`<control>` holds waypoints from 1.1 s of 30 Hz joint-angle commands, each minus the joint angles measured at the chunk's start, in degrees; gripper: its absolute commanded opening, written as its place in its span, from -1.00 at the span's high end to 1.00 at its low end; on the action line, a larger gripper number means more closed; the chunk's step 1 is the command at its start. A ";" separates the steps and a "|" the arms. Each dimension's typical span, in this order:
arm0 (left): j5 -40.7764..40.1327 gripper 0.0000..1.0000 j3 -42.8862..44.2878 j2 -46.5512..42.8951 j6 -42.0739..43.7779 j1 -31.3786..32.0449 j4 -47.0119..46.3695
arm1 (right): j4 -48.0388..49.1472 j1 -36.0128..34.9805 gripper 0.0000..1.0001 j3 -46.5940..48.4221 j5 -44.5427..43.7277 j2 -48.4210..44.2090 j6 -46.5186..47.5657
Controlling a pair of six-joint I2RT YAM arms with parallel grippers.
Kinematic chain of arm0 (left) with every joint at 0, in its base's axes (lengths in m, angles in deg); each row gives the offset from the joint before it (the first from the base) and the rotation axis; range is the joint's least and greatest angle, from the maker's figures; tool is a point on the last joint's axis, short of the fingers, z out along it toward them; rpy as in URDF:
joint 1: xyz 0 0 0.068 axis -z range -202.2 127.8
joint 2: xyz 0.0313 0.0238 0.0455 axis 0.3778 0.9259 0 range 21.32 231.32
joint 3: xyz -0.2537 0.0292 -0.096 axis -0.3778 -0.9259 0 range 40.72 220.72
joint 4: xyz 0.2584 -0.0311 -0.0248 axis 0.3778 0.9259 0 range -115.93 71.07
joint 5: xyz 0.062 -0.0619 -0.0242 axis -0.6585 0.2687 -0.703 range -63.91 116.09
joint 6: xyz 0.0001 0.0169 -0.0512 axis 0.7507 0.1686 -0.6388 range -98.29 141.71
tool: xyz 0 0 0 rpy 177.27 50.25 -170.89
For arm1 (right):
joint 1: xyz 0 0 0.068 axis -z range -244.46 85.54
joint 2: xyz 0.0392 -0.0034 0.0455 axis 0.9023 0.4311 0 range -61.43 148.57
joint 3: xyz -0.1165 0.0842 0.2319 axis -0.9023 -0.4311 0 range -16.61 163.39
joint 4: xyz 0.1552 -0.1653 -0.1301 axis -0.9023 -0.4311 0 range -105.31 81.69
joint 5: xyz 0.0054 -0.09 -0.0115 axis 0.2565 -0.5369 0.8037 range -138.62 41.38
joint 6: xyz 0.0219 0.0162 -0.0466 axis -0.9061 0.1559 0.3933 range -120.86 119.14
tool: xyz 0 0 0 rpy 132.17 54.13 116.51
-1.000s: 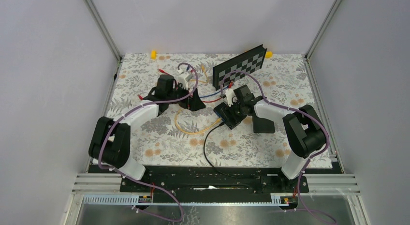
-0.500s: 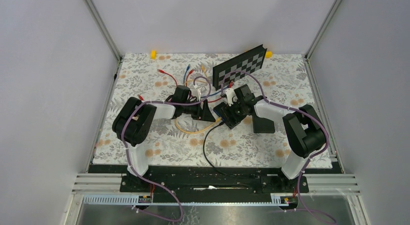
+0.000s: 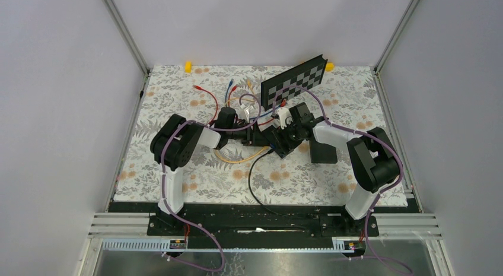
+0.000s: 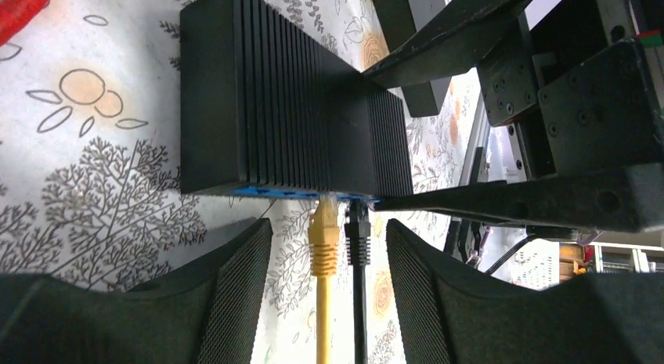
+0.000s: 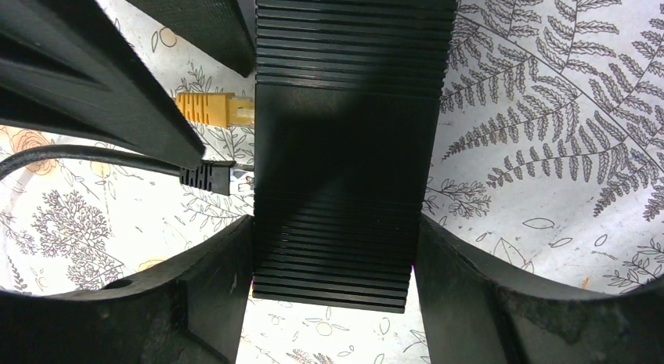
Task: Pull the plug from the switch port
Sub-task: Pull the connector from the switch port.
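Left wrist: my left gripper (image 4: 327, 225) is gaping around yellow plug (image 4: 323, 237) and black plug (image 4: 357, 231), risking pinching both; right gripper (image 5: 333, 227) is clamping switch (image 5: 352, 82).

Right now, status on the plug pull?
Right gripper shut on switch. Left gripper open around yellow plug, seated. Black plug alongside, likely caught too.

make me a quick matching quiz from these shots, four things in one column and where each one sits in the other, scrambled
Things:
1. switch
2. yellow plug
3. checkerboard
4. red cable

Places:
a. farthest back, beyond the switch
b. seated in a port, between the open fingers of the left gripper
c. clamped on both sides by the right gripper
d. plug end lying free, in no port

Pairs: 1-c, 2-b, 3-a, 4-d
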 commanded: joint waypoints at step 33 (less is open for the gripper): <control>1.72 0.14 -2.90 7.38 -16.93 0.50 -18.08 | -1.66 0.61 1.00 1.00 1.89 2.95 0.03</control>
